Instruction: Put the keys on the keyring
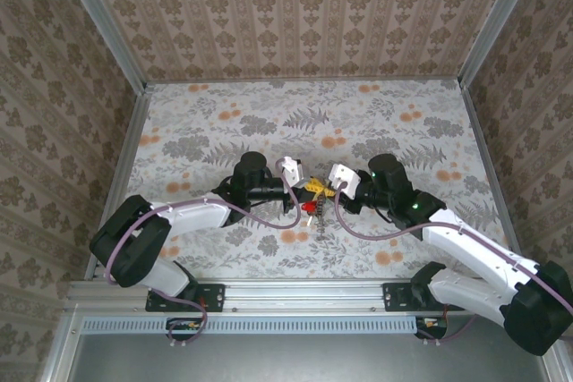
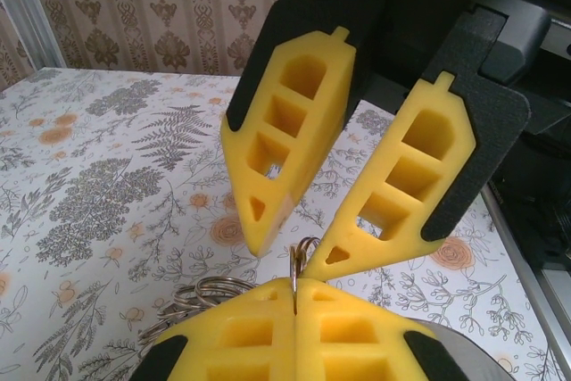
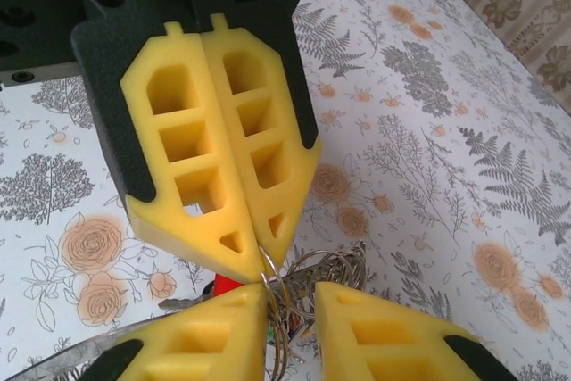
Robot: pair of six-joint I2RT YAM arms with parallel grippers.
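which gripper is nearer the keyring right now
Left. The left gripper is shut on the keyring, pinching its thin metal ring. The right gripper faces it, open, with the ring in the gap between its jaws, not clamped.

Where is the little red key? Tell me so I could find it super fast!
Look at the middle of the flowery table, where the left gripper and the right gripper meet tip to tip. Right by those tips peeks the red key, next to the silvery keyring. It is the only red spot there; its neighbours are silver or yellow.
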